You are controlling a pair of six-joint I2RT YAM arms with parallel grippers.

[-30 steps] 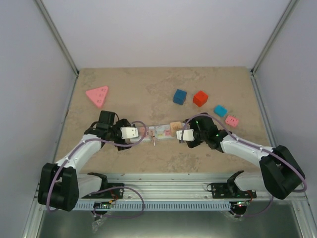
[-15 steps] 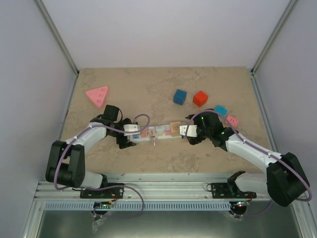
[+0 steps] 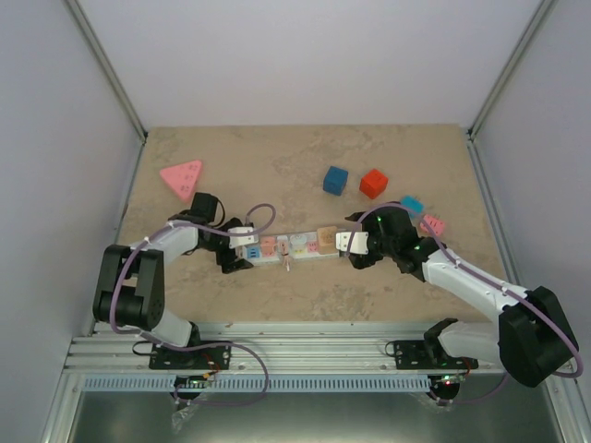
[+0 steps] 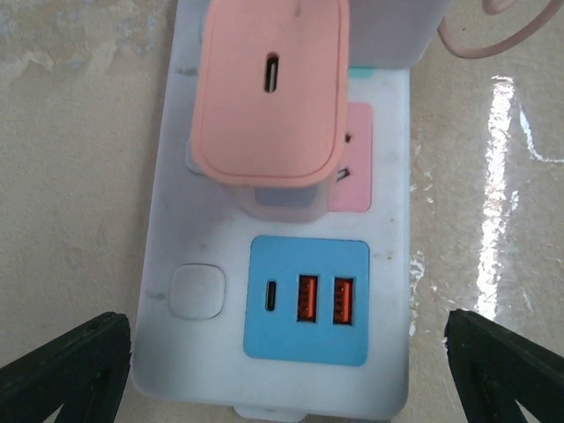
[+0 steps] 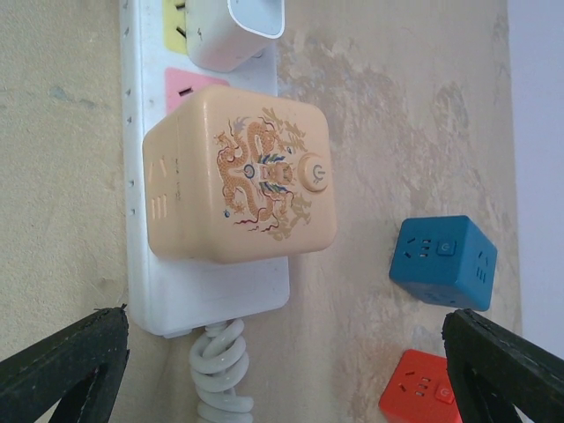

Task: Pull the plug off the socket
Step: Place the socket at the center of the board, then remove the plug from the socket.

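The socket (image 3: 288, 247), a long white strip, lies across the middle of the table. A pink plug (image 4: 269, 88) sits in its pink outlet, just past the blue USB panel (image 4: 306, 300). Farther along are a white plug (image 5: 238, 31) and a cream cube plug with a dragon print (image 5: 238, 185). My left gripper (image 4: 286, 388) is open over the strip's left end, one finger on each side, touching nothing. My right gripper (image 5: 282, 379) is open at the right end, above the coiled white cord (image 5: 216, 370), nothing between its fingers.
A pink triangular block (image 3: 183, 178) lies at the back left. A blue cube (image 3: 335, 179), a red cube (image 3: 373, 183), a teal cube (image 3: 411, 205) and a small pink cube (image 3: 432, 224) lie at the back right, close to my right arm. Walls enclose three sides.
My left gripper has lowered over the strip's left end, its elbow folding in. My right gripper rose slightly, then held. Both stayed open.
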